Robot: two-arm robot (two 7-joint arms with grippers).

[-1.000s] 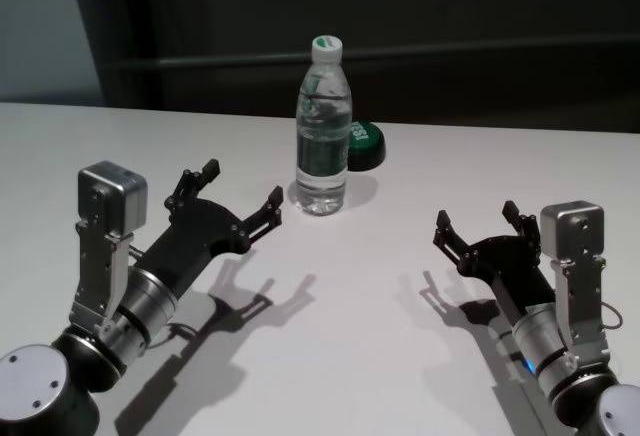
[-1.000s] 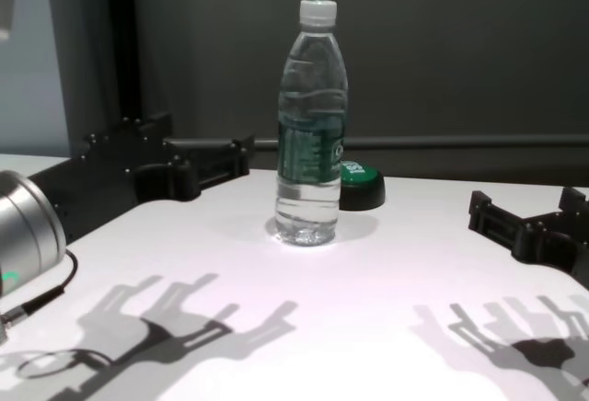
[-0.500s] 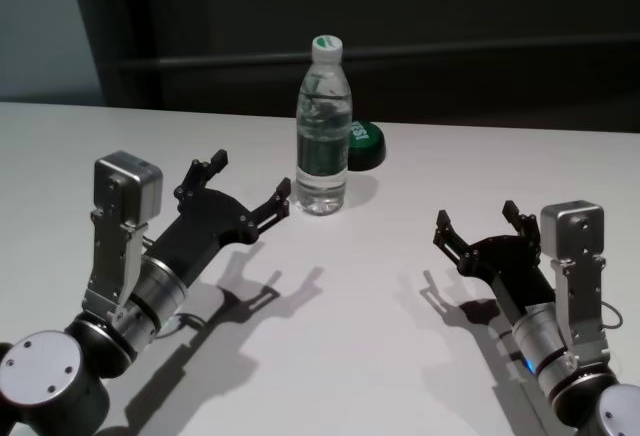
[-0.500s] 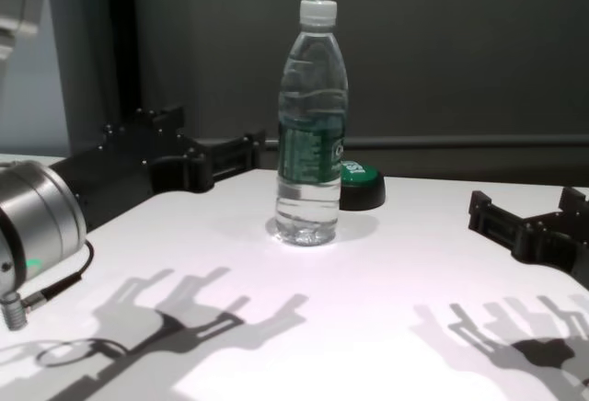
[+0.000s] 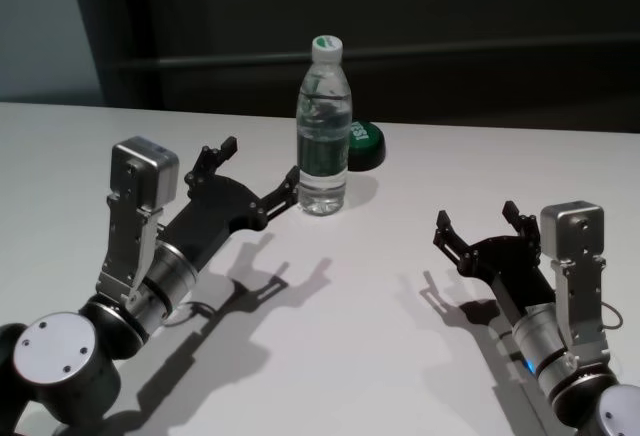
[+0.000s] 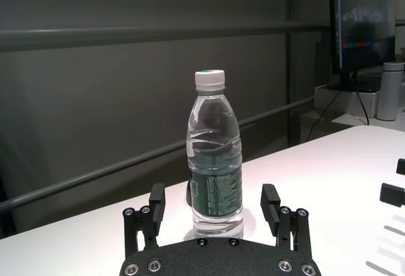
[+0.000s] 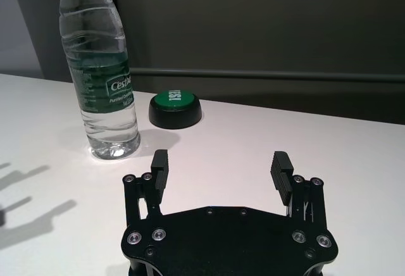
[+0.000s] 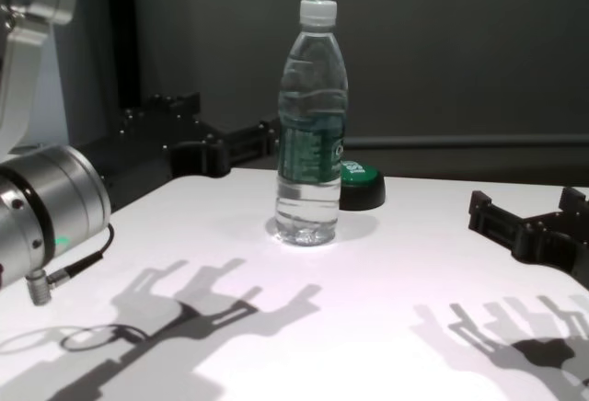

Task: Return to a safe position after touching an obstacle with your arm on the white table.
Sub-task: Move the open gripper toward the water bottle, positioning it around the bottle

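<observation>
Head view shows me the left gripper (image 5: 262, 171) held above the white table (image 5: 380, 296) with its fingers spread wide, one fingertip right at the side of the obstacle (image 5: 323, 131), the clear water bottle standing upright toward the far middle of the table. Whether that tip actually touches the plastic I cannot tell; from the left wrist view the bottle (image 6: 215, 162) sits centred just ahead of the open fingers, not between them. I judge the contact step is at or near its end, so the retreat is what matters. I would draw the arm straight back along its own line toward the near left edge, without swinging sideways, since a lateral sweep could tip a tall, light bottle. Just behind the bottle sits a green button (image 5: 363, 144). The right gripper (image 5: 482, 228) is parked low at the near right, fingers also wide apart, well away from the bottle.
</observation>
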